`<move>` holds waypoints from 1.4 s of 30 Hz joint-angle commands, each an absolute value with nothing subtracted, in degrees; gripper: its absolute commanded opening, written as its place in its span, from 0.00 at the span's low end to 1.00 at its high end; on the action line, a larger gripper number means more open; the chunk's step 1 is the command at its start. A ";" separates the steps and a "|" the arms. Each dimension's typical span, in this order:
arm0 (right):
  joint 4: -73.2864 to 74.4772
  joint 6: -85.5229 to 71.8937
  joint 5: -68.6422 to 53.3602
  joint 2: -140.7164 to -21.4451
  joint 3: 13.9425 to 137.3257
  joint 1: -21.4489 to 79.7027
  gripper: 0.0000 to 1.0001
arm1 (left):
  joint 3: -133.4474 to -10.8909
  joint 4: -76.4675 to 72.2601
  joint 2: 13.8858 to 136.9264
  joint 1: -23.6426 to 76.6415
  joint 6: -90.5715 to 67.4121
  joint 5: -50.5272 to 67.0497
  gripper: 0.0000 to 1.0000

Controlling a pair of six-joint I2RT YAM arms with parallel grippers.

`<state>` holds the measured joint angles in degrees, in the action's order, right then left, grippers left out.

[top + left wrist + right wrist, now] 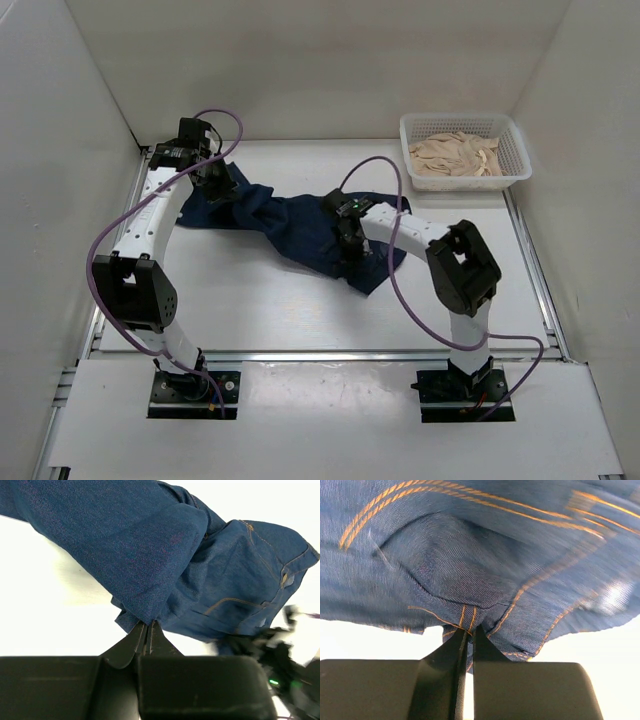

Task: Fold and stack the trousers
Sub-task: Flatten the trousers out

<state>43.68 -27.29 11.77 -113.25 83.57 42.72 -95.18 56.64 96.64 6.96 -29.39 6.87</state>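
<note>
1. Across the top view we see a white table (300, 310), walled in white on three sides.
2. Our trousers (290, 225), dark blue denim, lie crumpled on it. They form a band from 10 o'clock to just past the centre, trailing toward 5 o'clock, with no neat fold anywhere.
3. Our left arm (150, 215) rises from its base at 7 o'clock to the trousers' end at 10 o'clock. Our right arm (405, 228) bends in from 5 o'clock to the centre.
4. At 1 o'clock stands a white basket (455, 117), close to the trousers. It holds pale beige cloths (455, 158).
5. Our left gripper (146, 628) is clenched on the trousers. In its wrist view the fingertips meet on a pinched fold at the edge of a leg, and the denim spreads away toward 12 o'clock.
6. Our right gripper (469, 632) is likewise clamped on the trousers. Its fingers pinch the cloth where lines of orange stitching (467, 616) run together below a pocket opening.
7. In the left wrist view, at 3 o'clock, we see a small metal fastener (284, 578) on the denim. We cannot tell whether it is a button or a rivet.
</note>
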 commanded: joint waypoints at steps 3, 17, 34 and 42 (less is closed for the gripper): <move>52.02 -28.39 26.35 -102.14 93.41 33.61 0.00 | -103.51 58.00 97.72 5.54 -28.74 9.75 0.10; 54.59 -37.07 45.86 -64.02 85.48 19.42 0.00 | -84.62 50.40 79.13 5.97 -34.00 9.85 0.10; 57.22 -54.32 41.84 -48.60 54.40 15.82 0.00 | -103.50 58.25 104.03 12.81 -25.58 3.72 0.17; 57.22 -50.89 37.18 -47.03 54.40 15.82 0.00 | -140.51 72.16 135.15 23.81 -27.41 -15.46 0.90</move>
<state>58.52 -51.66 39.20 -48.29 52.07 15.81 -134.39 63.72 132.77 22.22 -26.59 -7.90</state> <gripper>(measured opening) 0.022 0.860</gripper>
